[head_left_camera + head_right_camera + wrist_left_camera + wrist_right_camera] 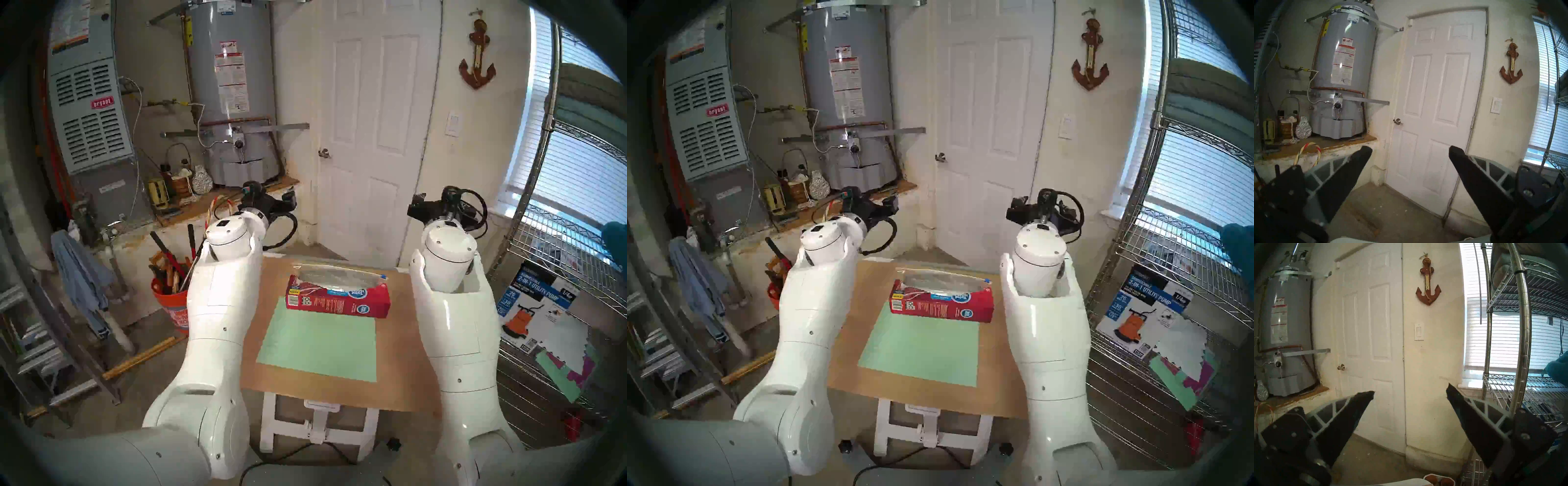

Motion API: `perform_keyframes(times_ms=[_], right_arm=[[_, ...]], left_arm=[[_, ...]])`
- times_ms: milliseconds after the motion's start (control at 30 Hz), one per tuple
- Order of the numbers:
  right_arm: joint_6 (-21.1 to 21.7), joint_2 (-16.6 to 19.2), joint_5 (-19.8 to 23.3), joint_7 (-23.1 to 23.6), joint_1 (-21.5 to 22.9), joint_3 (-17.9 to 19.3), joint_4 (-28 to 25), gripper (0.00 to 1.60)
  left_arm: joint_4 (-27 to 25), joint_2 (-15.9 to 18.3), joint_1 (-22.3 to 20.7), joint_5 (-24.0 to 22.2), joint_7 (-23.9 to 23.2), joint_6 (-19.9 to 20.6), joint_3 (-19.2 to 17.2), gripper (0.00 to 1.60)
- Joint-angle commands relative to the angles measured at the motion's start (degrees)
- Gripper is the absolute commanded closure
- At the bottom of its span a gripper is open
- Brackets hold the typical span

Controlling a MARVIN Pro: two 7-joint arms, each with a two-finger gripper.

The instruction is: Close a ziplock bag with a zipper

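Note:
The clear, crinkled ziplock bag [339,274] [942,281] lies at the far side of the table, behind and partly on top of a red box [339,302] [946,305]. Its blue zipper [383,277] [987,280] sits at the right end of the white strip, and the bag's mouth gapes. Both arms are raised past the table's far corners. My left gripper [1410,150] is open and empty, facing the door. My right gripper [1409,390] is also open and empty, facing the wall. Neither wrist view shows the bag.
A green mat [319,342] covers the near part of the brown tabletop [400,373]. A water heater [230,91] and an orange bucket of tools [169,298] stand to the left. A white door [373,135] is straight ahead. A wire shelf [559,271] is close on the right.

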Motion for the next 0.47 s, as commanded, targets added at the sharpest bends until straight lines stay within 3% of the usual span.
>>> perform_keyframes(times_ms=[0,433], right_arm=[[-1.5,-0.5,0.0,-0.2,0.7,-0.4,-0.8,0.0],[-1.8,-0.6,0.0,-0.3,0.7,-0.4,-0.7,0.0]], left_arm=[[-6.3,-1.0,1.0,0.1,1.2,3.7,0.1,0.0],[-7.3,-1.3,1.2,0.5,1.8,5.8,0.1,0.0]])
